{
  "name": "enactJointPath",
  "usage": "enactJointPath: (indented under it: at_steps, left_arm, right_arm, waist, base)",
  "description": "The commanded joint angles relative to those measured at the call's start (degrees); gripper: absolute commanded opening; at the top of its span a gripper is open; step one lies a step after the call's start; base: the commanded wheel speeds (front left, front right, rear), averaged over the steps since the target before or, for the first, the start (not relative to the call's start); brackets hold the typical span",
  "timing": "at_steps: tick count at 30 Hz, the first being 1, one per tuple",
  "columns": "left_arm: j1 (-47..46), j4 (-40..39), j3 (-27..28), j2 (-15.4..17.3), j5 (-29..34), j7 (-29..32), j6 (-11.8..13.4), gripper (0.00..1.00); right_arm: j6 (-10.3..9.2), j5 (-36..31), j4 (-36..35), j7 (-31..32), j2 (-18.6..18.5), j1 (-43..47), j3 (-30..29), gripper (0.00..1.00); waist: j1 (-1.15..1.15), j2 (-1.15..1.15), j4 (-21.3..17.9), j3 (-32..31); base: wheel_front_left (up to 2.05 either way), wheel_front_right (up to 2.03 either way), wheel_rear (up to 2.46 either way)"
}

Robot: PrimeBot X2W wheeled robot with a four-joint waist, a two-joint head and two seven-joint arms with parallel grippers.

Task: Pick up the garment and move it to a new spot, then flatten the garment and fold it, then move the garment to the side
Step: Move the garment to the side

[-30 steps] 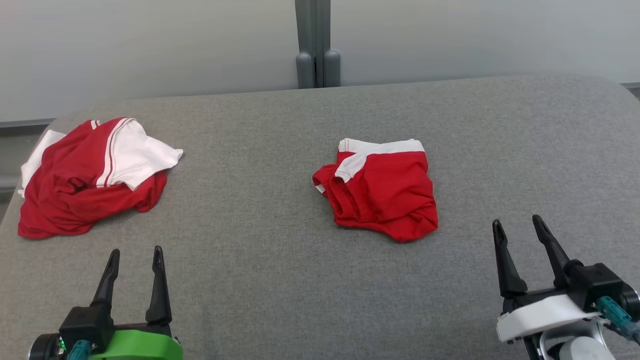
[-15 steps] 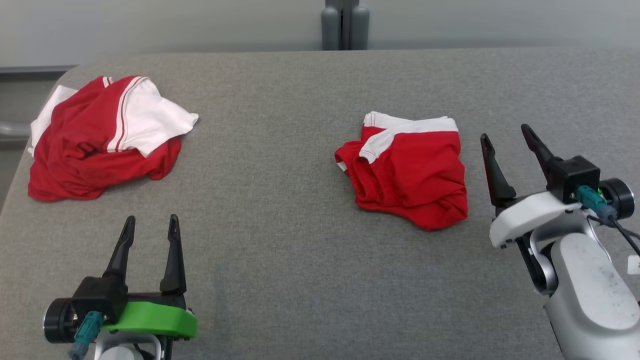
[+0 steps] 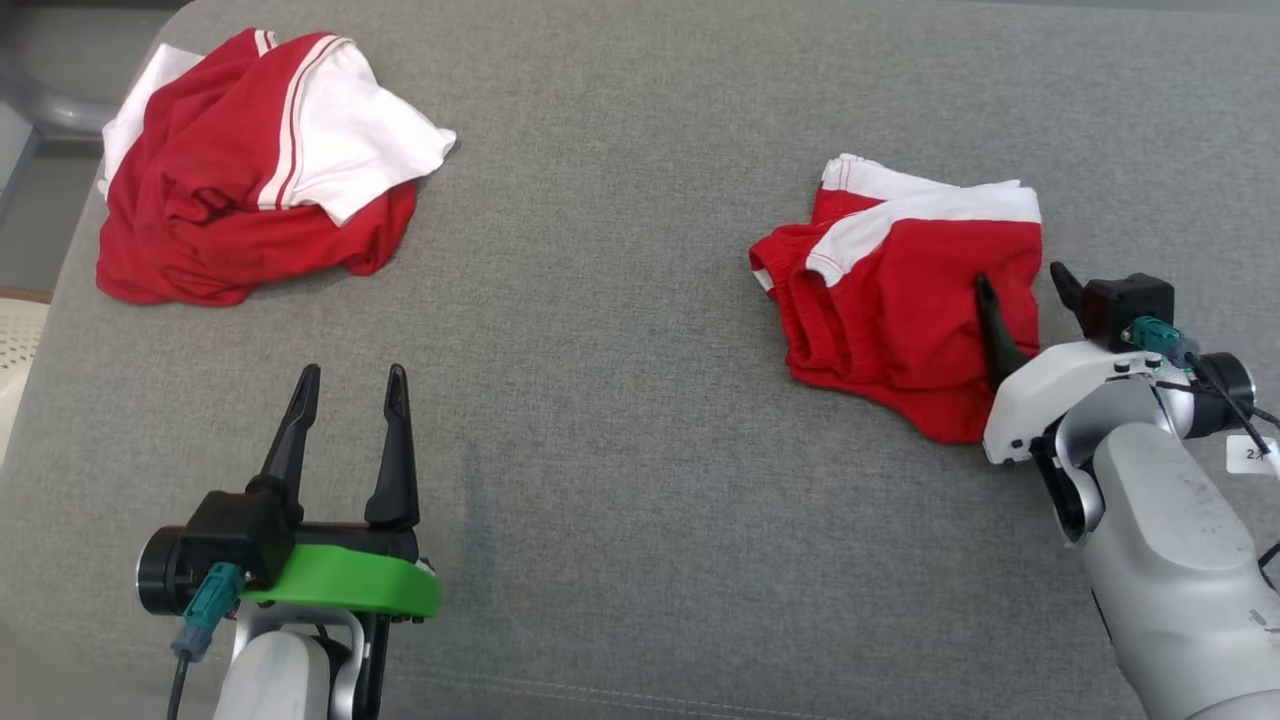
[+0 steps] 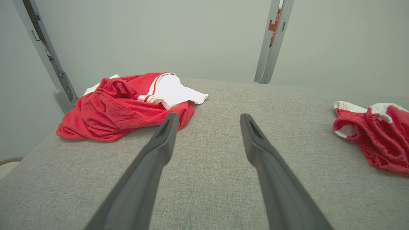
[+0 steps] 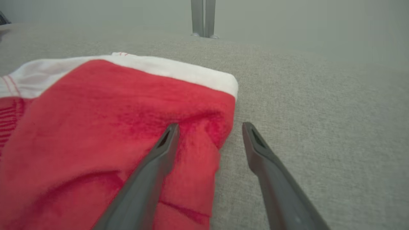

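- Nearest, at 7 o'clock of the head view: left gripper (image 3: 353,372), fingers spread, nothing between them, poised over bare grey cushion (image 3: 620,450), posed as it was a second ago.
- At 3 o'clock: right gripper (image 3: 1022,278), likewise spread and empty. No longer low at 4 o'clock and well apart from the folded red garment (image 3: 880,300) — now straddles its right edge, one finger over red cloth, the other over cushion. Cannot tell whether either touches.
- Both garments look higher in the head view than a second ago: camera tilt, no move of the clothes.
- Reads as the last step: already folded, so probably only a pinch and a carry aside remain.
- Open room: bare cushion from 5 to 6 o'clock, at centre, and beyond the garment at 3.
- Farthest, at 10 o'clock: crumpled red-and-white garment (image 3: 250,170), close to the cushion's left edge — best avoided.
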Motion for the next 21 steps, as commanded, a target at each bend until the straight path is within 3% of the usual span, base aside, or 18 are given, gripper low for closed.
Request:
enactJointPath:
  at_steps: [1,7,8,9,10,21]
  left_arm:
    - [-1.21,0.24,-0.2,0.05,-0.75,0.02,0.33,1.0]
    - [-1.56,0.48,-0.9,0.06,-0.98,0.02,0.78,1.0]
    - [-1.47,0.44,-0.89,0.06,-0.98,0.02,0.84,1.0]
    - [-1.34,0.42,-0.9,0.06,-1.04,0.02,0.94,1.0]
    - [-1.2,0.4,-0.88,0.06,-1.02,0.02,1.0,1.0]
    - [-2.08,-0.41,-0.65,0.06,-0.18,0.02,0.55,1.0]
  right_arm:
    - [0.01,0.87,1.96,-0.28,0.37,-0.89,-0.29,1.0]
    - [0.01,2.22,9.8,-0.47,2.41,-1.7,0.51,1.0]
    - [0.02,2.68,10.51,-0.62,2.79,-1.67,0.64,0.72]
    - [0.03,3.02,11.35,-0.6,3.04,-1.63,1.0,0.23]
    - [0.03,3.57,11.67,-0.92,3.35,-1.69,1.32,0.0]
    - [-0.05,5.89,9.37,-3.16,-3.31,-8.42,8.32,0.0]
  waist:
    - [0.0,0.0,1.49,1.69]
    - [0.0,0.0,1.51,1.57]
    - [0.0,0.0,1.42,1.47]
    - [0.0,0.0,1.32,1.36]
    - [0.0,0.0,1.2,1.28]
    - [0.0,0.0,-3.11,2.9]
  base:
    - [0.0,0.0,0.0]
    - [0.0,0.0,0.0]
    - [0.0,0.0,0.0]
    - [0.0,0.0,0.0]
    - [0.0,0.0,0.0]
    - [0.0,0.0,0.0]
